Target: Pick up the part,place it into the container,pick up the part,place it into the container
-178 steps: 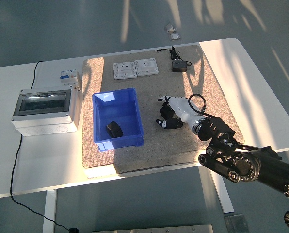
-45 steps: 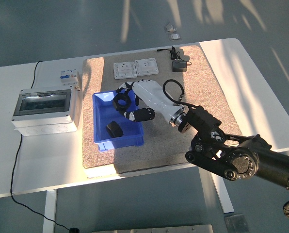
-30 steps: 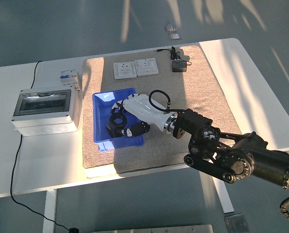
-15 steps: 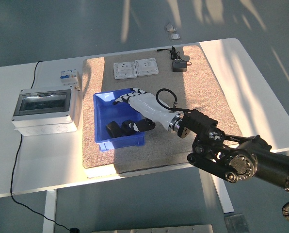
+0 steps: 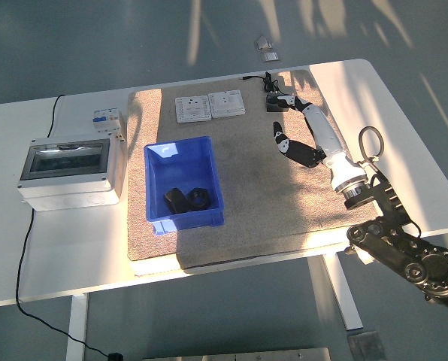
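Head view: the right robot hand point(image 5: 290, 120) reaches over the far right part of the beige mat point(image 5: 246, 218), its white forearm stretched toward the black power adapter point(image 5: 275, 102) near the mat's far edge. Its fingers point(image 5: 286, 97) lie extended, their tips well above the table, overlapping the adapter in the view; the thumb point(image 5: 282, 142) is spread out to the side. It holds nothing that can be seen. The left arm is out of view.

Two black parts lie side by side in the near half of the blue container point(image 5: 162, 159): the first black part point(image 5: 176, 200) on the left and the second black part point(image 5: 201, 198) on the right, ring-shaped, close to it or touching. The container stands on the mat's left side. Two white wall sockets point(image 5: 210, 107) sit at the mat's far edge. On the white table point(image 5: 59, 248), left of the mat, stand a grey distribution box point(image 5: 68, 171) with a clear lid and, behind it, a small circuit breaker point(image 5: 107, 120).

Half a second ago the hand hung over the container with its fingers opening above the parts. Since then it has swung well away to the right and far side, and the second part rests in the container, which has not shifted.
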Available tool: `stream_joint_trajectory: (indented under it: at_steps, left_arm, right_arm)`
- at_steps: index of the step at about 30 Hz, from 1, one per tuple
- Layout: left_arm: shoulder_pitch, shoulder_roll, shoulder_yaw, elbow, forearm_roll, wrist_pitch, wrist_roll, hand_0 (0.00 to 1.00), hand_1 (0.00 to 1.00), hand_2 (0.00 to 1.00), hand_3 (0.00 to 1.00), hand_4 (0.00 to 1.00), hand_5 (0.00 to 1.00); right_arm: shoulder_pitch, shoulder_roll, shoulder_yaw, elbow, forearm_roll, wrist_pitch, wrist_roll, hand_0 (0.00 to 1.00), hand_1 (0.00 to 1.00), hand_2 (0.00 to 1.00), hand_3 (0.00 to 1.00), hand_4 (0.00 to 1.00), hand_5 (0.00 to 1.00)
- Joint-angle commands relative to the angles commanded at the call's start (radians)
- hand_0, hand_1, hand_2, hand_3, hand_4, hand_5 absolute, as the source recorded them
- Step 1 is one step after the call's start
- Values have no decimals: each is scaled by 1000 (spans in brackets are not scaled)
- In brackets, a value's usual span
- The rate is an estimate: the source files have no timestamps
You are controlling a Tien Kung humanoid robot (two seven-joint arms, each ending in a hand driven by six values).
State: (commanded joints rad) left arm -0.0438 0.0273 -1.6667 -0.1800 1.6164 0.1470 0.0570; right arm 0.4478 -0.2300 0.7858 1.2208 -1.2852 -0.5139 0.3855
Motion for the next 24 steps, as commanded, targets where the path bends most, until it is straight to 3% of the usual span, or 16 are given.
stream_joint_trajectory:
  at_steps: [7,8,11,13,14,24]
  left_arm:
    - [10,-7,6,0,-21,3,-4,676,659,658,727,764,816]
    - [10,-8,5,0,-19,3,-4,676,658,658,726,762,815]
    - [10,-8,0,0,-9,1,-2,676,658,658,726,762,815]
    - [10,-8,-4,0,-2,-1,0,676,658,658,726,762,815]
    - [10,-7,-6,0,0,-1,1,674,659,658,726,761,815]
    - [9,-4,-35,0,27,-24,1,675,659,659,726,762,813]
  right_arm:
    - [-195,-34,204,60,183,20,83,784,677,719,667,520,26]
    - [-219,-35,228,61,207,22,90,762,645,702,660,549,113]
    - [-267,-27,284,59,267,27,111,762,645,702,660,549,113]
    - [-279,-19,302,58,298,26,123,762,645,702,660,549,113]
    - [-282,-14,306,57,312,23,130,754,633,693,655,572,159]
    - [-283,-2,317,45,402,-10,176,738,600,683,657,580,180]
